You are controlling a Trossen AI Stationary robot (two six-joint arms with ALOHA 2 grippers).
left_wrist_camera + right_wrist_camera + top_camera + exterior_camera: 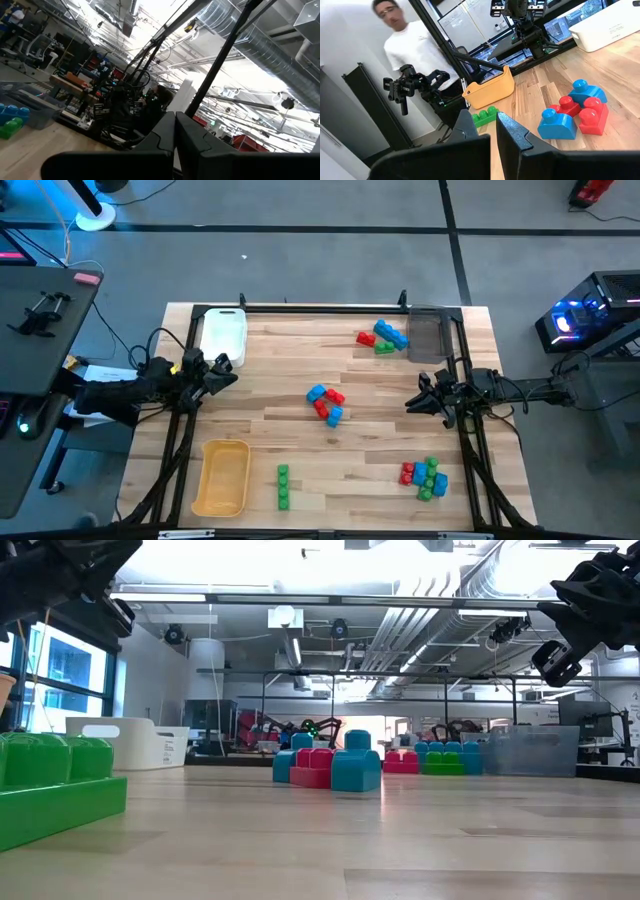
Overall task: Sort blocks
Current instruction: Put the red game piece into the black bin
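Red and blue blocks cluster at the counter centre; others sit near the far-right and near-right corners. The left gripper and right gripper hover over opposite side edges.

A pale, striped wood grain is shown by the bench. Red and blue blocks are seen at frame centre, upper right and lower right; all-green ones lie at the bottom. A white tray, a yellow tray and a grey tray are seen.
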